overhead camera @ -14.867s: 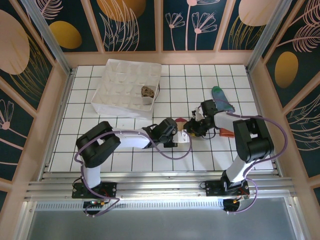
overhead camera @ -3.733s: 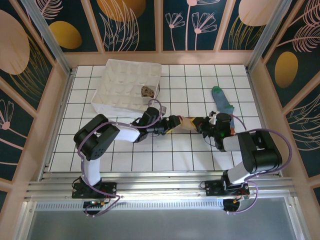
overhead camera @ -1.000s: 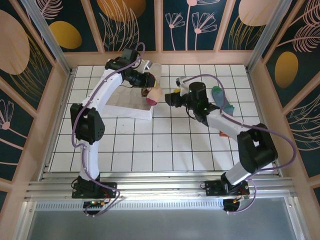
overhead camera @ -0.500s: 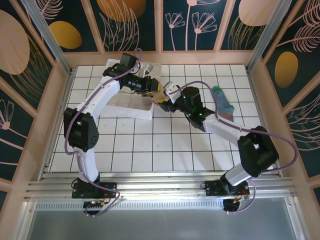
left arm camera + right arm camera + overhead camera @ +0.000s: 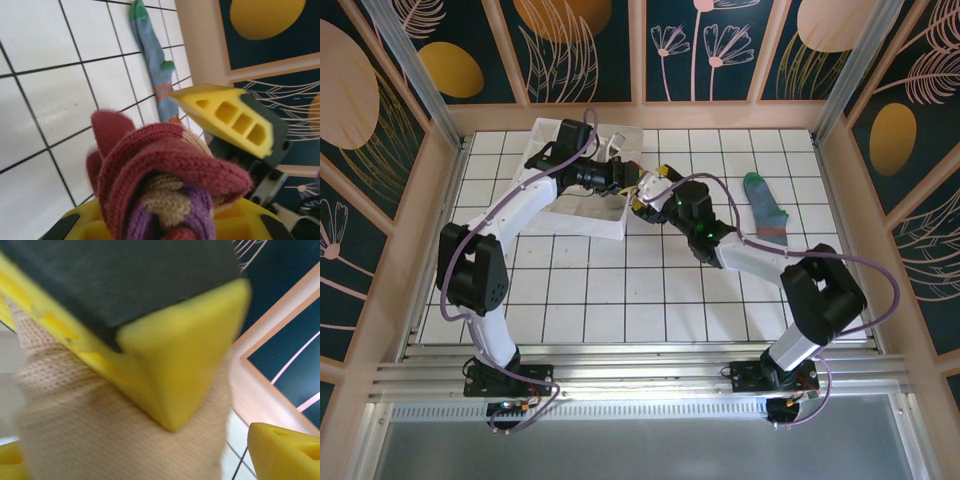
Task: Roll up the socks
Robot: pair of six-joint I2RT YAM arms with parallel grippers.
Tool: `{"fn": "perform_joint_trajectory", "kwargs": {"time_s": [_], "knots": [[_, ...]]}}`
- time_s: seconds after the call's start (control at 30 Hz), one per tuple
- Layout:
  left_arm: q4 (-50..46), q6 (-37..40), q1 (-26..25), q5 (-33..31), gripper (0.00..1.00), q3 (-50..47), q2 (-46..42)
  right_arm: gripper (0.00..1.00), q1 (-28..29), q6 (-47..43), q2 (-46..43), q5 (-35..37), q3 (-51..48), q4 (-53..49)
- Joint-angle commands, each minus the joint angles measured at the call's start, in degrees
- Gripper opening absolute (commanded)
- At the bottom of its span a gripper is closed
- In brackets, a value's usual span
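Holding the rolled beige sock in the left gripper, with the jaws nearly closed and pressed on the fabric from both sides. Showing red knit on the outside of the roll and purple stripes in its middle, in the left wrist view. Placed over the right edge of the white tray in the top view, toward the far side of the tiled table. Meeting there the right gripper, with jaws spread wide to both sides of the same roll; gripping nothing, with a clear gap beside one yellow finger in the right wrist view. Lying flat on the tiles well to the right: the blue-grey sock with green toe, apart from both grippers.
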Motion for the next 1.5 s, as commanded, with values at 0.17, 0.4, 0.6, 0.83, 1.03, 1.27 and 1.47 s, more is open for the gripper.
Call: {"fn": "perform_joint_trajectory", "kwargs": {"time_s": [0.17,0.4,0.6,0.83,1.03,1.27,1.47], "knots": [[11.9,-10.3,-0.8,3.4,0.03,-6.7,-5.0,0.62,3.4,-9.6,3.3,10.2,-3.1,16.1],[11.9,-10.7,-0.8,0.8,0.15,-7.3,-5.6,0.11,5.8,-6.7,1.2,8.0,-4.4,17.7],[10.6,-5.7,-0.7,1.0,0.51,-0.2,-5.0,0.0,2.9,14.2,-1.9,-6.0,0.5,3.2],[0.3,13.8,1.6,1.9,0.79,14.8,-3.5,0.0,-8.0,44.0,-0.5,-37.5,4.4,1.9],[-1.7,32.8,3.5,-2.4,0.99,14.4,-9.7,0.0,-14.2,57.5,2.1,-53.9,6.7,7.7],[-2.0,40.7,3.5,4.6,0.99,10.3,-11.2,0.0,-16.6,70.8,6.1,-66.4,10.1,17.5],[-4.1,46.4,3.3,9.7,0.99,8.7,-10.5,0.0,-16.5,73.3,8.3,-72.8,13.5,16.9]]}}
